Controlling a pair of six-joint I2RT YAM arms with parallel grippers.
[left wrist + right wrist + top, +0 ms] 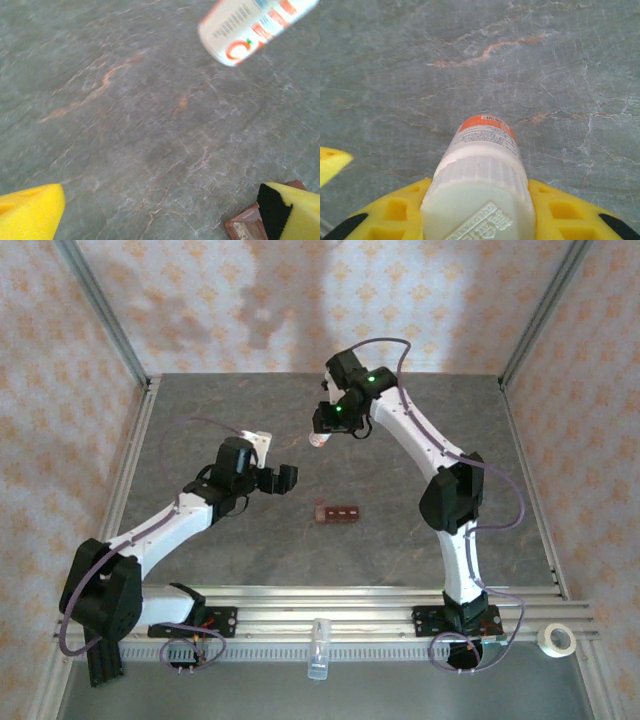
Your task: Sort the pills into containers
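My right gripper (331, 423) (479, 216) is shut on a white pill bottle (320, 439) (482, 165) with an orange label, gripping it near its ribbed cap above the far middle of the table. The bottle's label end (250, 27) hangs at the top right of the left wrist view. The containers (338, 512), a short reddish-brown strip of joined compartments, lie on the table's middle. One corner of the containers (242, 227) sits beside my right-hand yellow finger. My left gripper (286, 478) (162, 220) stands open over bare table, left of the containers. No loose pills are in view.
A grey marbled table (220, 410) is bounded by aluminium rails. A clear tube (318, 648) lies across the front rail between the arm bases. A roll of white tape (556, 639) rests at the front right corner.
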